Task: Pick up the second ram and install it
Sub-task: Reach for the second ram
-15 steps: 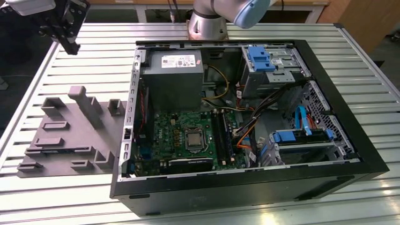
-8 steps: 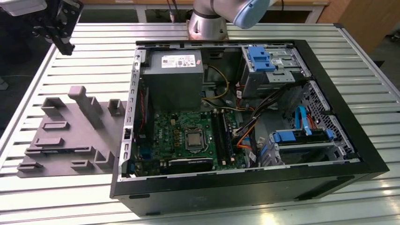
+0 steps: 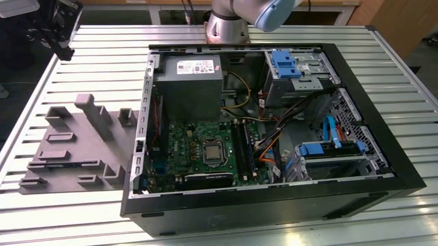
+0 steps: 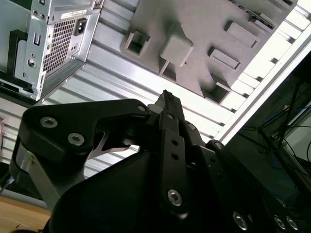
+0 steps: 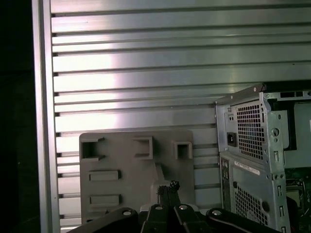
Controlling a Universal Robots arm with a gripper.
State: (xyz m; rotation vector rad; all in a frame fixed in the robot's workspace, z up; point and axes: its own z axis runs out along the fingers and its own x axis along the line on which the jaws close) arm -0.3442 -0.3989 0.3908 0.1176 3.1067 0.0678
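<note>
My gripper (image 3: 66, 53) hangs above the far corner of the table at the exterior view's left, well away from the open computer case (image 3: 383, 148). In both wrist views its black fingertips (image 4: 166, 95) (image 5: 168, 187) lie together with nothing between them, so it is shut and empty. It points toward the grey holder block (image 3: 68, 154) (image 5: 136, 170), whose long slot holds a thin RAM stick. Inside the case, the long black slots (image 3: 241, 146) run beside the green motherboard (image 3: 181, 141). The second ram is in the holder block's long slot; I cannot tell whether a stick sits in the case's slots.
The case stands on a slatted aluminium table (image 3: 82, 215), with a grey power-supply box (image 3: 188, 84), blue drive brackets (image 3: 284, 64) and loose cables (image 3: 270, 148) inside. The arm's base (image 3: 226, 25) rises behind the case. The table's edge (image 5: 43, 121) lies near the holder block.
</note>
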